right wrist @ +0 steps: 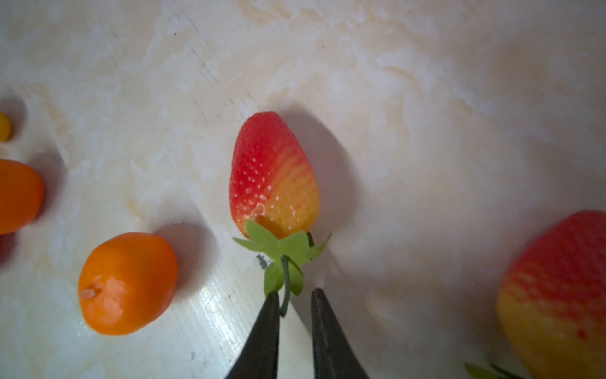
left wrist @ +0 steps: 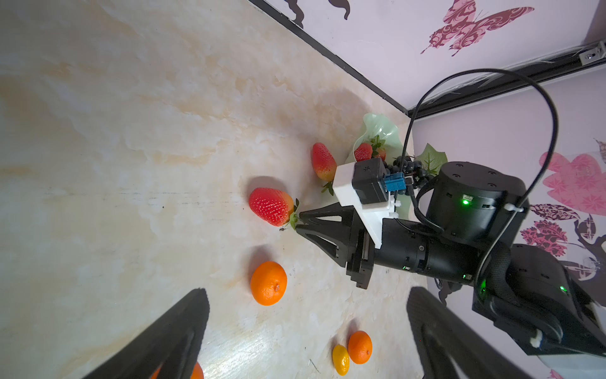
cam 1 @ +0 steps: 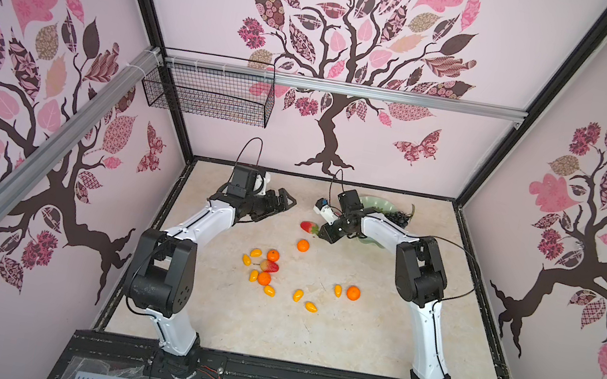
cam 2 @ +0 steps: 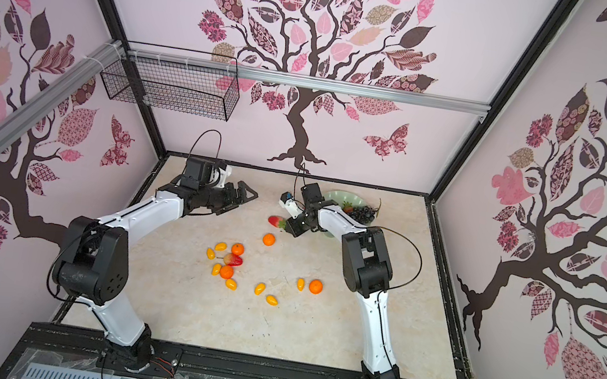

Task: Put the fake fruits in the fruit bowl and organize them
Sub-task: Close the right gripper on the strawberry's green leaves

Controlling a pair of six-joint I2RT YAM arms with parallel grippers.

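The pale green fruit bowl (cam 1: 374,202) (cam 2: 341,197) (left wrist: 377,126) stands at the back right, partly hidden by my right arm. It holds a strawberry (left wrist: 363,151), and the dark grape bunch (cam 2: 367,212) (left wrist: 406,165) is at its rim. Another red strawberry (cam 1: 308,227) (right wrist: 273,177) lies on the table. My right gripper (cam 1: 319,234) (left wrist: 297,222) (right wrist: 293,295) is low at its leafy end, narrowly open with the thin green stem between the tips. A further strawberry (left wrist: 323,162) lies beside the bowl. My left gripper (cam 1: 285,200) (left wrist: 308,334) hovers wide open and empty.
A tangerine (cam 1: 303,245) (right wrist: 128,284) lies just in front of the right gripper. Several kumquats, two tangerines and a red-and-yellow pear cluster mid-table; another tangerine (cam 1: 353,293) and kumquat (cam 1: 337,290) lie to the right. A black wire basket (cam 1: 208,98) hangs on the back wall.
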